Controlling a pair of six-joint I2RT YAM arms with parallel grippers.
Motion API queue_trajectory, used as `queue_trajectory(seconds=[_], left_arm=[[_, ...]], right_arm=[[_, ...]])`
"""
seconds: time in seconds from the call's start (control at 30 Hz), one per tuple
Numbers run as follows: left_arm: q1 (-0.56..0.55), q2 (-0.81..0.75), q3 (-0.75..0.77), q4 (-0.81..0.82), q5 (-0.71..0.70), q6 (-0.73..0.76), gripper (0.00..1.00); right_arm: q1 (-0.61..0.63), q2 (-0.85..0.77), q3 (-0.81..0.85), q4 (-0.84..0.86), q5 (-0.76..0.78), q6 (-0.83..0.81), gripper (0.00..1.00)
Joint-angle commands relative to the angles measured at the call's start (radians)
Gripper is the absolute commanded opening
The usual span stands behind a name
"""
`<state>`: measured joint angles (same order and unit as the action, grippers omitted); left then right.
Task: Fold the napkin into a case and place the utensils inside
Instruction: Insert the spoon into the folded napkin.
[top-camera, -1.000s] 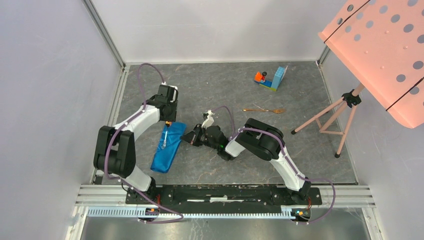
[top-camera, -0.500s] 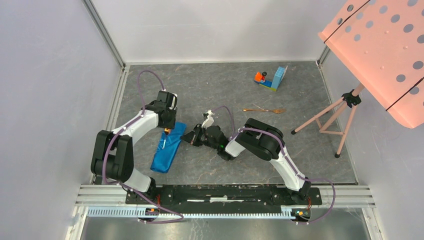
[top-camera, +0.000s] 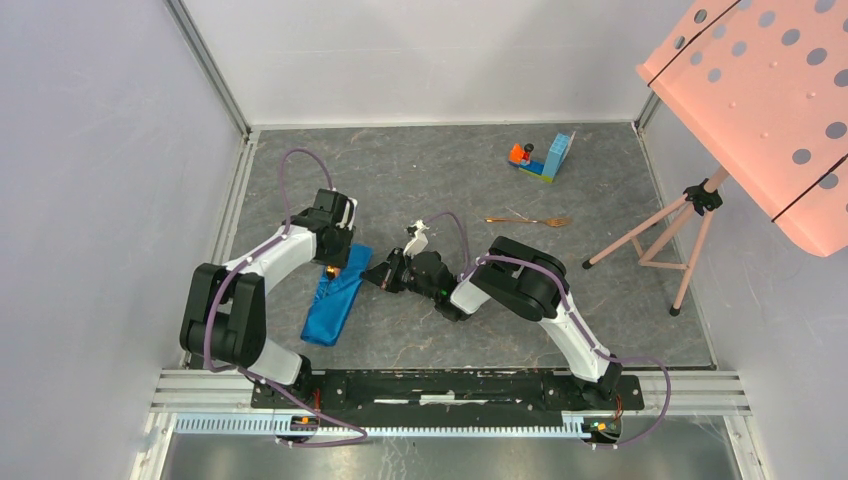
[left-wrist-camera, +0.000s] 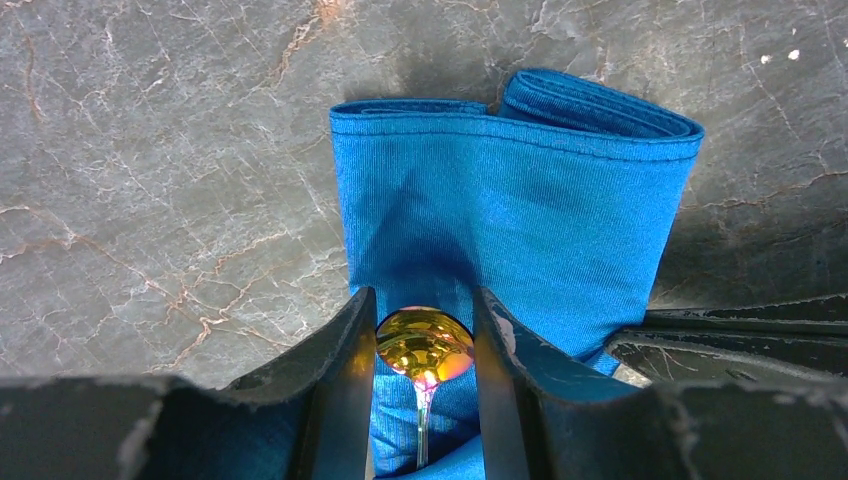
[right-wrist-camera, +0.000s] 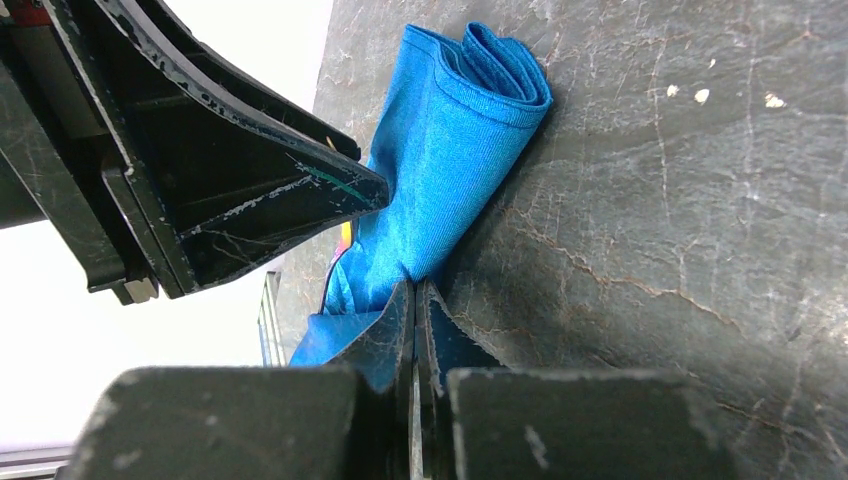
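Observation:
The napkin is folded into a narrow bright blue case (top-camera: 328, 305) lying on the grey table left of centre. My left gripper (top-camera: 333, 268) is over its far end, shut on a copper-gold spoon (left-wrist-camera: 425, 345) whose head sits between the fingers, just above the cloth (left-wrist-camera: 510, 190). My right gripper (top-camera: 378, 278) is at the case's right edge, shut on a pinch of the blue cloth (right-wrist-camera: 450, 150), its jaws closed at the fold (right-wrist-camera: 413, 288). A second copper-gold utensil (top-camera: 527, 220) lies alone on the table at right of centre.
An orange-and-blue toy block piece (top-camera: 542, 158) stands at the back right. A pink tripod stand (top-camera: 690, 210) with a perforated pink panel (top-camera: 770, 100) is at the right edge. White walls enclose the table on three sides.
My left gripper has moved toward the near side with the spoon, coming lower over the far end of the case. The right gripper has stayed in place on the cloth.

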<state>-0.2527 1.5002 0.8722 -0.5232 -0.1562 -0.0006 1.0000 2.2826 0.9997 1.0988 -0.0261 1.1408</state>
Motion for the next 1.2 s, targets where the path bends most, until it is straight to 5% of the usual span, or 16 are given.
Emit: queue_trajectory(seconds=[0.0,0.1,0.17,0.43,0.67,0.8,0.87,0.93,1.07,1.17], left_arm=[[0.003,-0.018,0.002,0.005,0.018,0.047,0.38],[0.002,-0.010,0.005,0.005,0.009,0.041,0.42],[0.003,-0.020,0.004,0.010,0.001,0.035,0.45],[0.003,-0.109,0.015,-0.027,-0.001,0.012,0.67],[0.002,-0.309,0.020,-0.014,0.012,-0.030,0.74],[0.003,-0.440,0.007,0.085,0.056,-0.108,0.76],[0.003,-0.488,0.003,0.133,0.054,-0.165,0.88],[0.003,-0.530,-0.003,0.175,0.065,-0.195,0.92],[0.002,-0.601,-0.013,0.222,0.079,-0.237,0.95],[0.003,-0.640,-0.034,0.238,0.058,-0.233,0.95]], right_arm=[[-0.001,0.020,0.016,0.015,0.001,-0.004,0.00],[0.000,0.013,0.016,0.010,0.003,-0.010,0.03],[0.001,0.006,0.015,-0.002,0.009,-0.018,0.16],[0.011,-0.035,0.019,-0.076,0.008,-0.045,0.46],[0.001,-0.195,-0.085,-0.225,0.006,-0.157,0.62],[-0.038,-0.380,-0.154,-0.435,0.049,-0.329,0.75],[-0.057,-0.484,-0.189,-0.551,0.102,-0.434,0.82],[-0.064,-0.597,-0.186,-0.724,0.220,-0.573,0.97],[-0.113,-0.735,-0.136,-1.059,0.462,-0.791,0.98],[-0.227,-0.778,-0.063,-1.266,0.557,-0.735,0.98]])
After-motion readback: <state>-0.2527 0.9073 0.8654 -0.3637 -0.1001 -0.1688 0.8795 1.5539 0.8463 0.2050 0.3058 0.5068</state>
